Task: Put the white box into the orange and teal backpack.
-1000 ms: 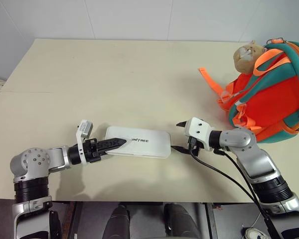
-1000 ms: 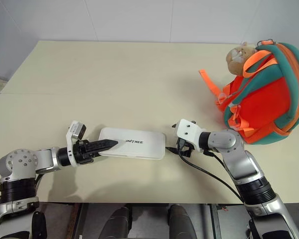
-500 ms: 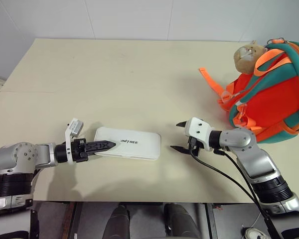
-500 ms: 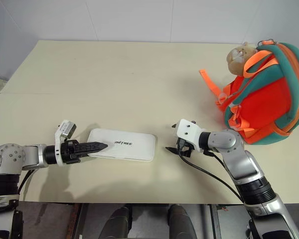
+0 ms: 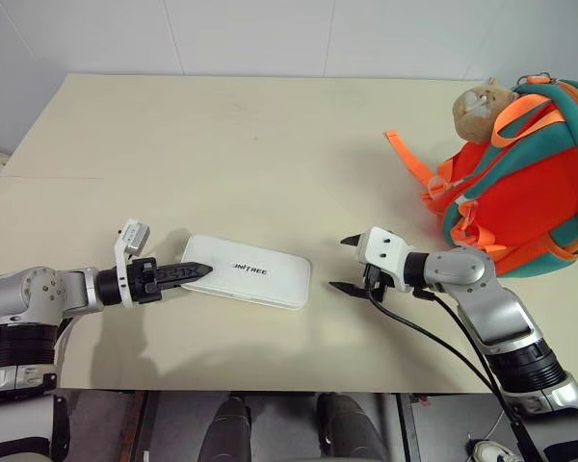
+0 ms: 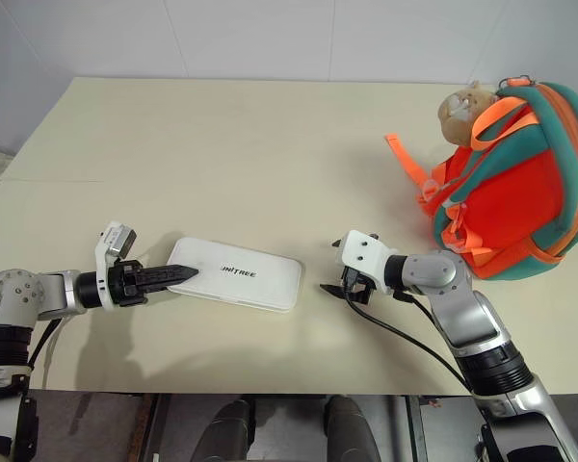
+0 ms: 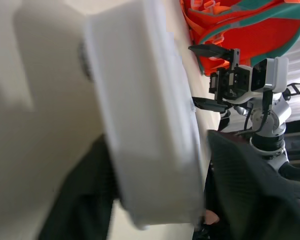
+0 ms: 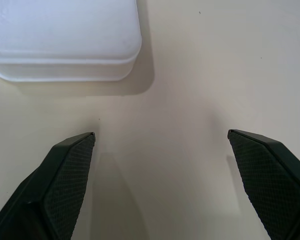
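Near the table's front edge, left gripper [image 5: 195, 269] reaches level, fingers closing on the white box [image 5: 246, 271]; right gripper [image 5: 344, 263] hovers beside it, jaws spread wide, empty.

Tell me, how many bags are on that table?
1. The orange and teal backpack stands at the table's far right edge, with a plush animal on top. Nothing suggests another is hidden.

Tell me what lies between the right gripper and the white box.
Nothing but bare table. In the left eye view, a short empty stretch separates the right gripper, jaws wide open, from the white box; the right wrist view shows the same gap.
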You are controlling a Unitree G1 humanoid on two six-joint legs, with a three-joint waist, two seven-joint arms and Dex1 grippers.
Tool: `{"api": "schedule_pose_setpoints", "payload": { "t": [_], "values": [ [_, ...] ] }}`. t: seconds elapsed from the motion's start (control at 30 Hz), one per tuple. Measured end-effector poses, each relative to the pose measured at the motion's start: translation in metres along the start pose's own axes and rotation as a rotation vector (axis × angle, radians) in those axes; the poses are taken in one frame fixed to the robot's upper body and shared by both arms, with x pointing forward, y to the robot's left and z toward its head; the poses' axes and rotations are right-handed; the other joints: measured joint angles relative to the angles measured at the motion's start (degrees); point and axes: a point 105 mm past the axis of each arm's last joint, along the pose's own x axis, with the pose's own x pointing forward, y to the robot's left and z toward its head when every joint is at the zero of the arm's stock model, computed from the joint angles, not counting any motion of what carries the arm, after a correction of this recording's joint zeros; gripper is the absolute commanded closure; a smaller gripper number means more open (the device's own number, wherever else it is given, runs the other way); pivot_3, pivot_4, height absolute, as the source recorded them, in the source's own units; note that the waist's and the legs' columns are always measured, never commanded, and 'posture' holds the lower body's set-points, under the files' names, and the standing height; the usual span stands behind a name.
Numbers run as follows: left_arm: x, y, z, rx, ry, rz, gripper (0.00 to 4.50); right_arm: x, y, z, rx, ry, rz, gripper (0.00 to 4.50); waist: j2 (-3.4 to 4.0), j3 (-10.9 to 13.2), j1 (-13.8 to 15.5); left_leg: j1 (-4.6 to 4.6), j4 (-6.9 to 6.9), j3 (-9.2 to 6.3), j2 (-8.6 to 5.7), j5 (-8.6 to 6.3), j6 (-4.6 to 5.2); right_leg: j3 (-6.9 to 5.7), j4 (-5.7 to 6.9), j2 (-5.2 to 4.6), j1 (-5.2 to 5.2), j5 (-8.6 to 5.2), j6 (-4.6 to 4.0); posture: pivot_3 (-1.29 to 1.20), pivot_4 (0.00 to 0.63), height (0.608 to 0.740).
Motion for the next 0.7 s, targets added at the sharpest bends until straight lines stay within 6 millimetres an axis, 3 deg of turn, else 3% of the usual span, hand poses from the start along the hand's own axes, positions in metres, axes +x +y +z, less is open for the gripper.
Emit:
{"api": "schedule_pose_setpoints", "payload": {
  "t": [0.07,0.43,0.7],
  "values": [
    [0.001,-0.004,0.002,0.007,-0.003,-0.024,2.9,0.0,0.0,0.0,0.0,-0.001,0.0,0.0,0.0,0.0,0.0,0.01,0.0,0.0,0.0,0.0,0.0,0.0,0.0,0.0,0.02,0.0,0.0,0.0,0.15,0.74],
    [0.003,0.002,0.008,-0.026,-0.087,-0.014,2.91,-0.001,-0.002,0.001,0.006,-0.009,-0.01,0.0,0.0,0.0,0.0,0.01,0.09,0.0,0.0,0.0,0.0,0.0,0.07,0.0,0.02,0.01,0.01,0.0,0.15,0.74],
    [0.013,0.001,0.017,-0.108,-0.207,-0.018,2.96,-0.016,-0.02,0.006,0.079,-0.075,-0.179,0.0,0.0,0.0,0.1,0.0,0.13,-0.01,0.0,0.01,-0.01,0.0,0.09,0.0,0.04,0.02,0.04,0.0,0.15,0.74]
  ]
}}
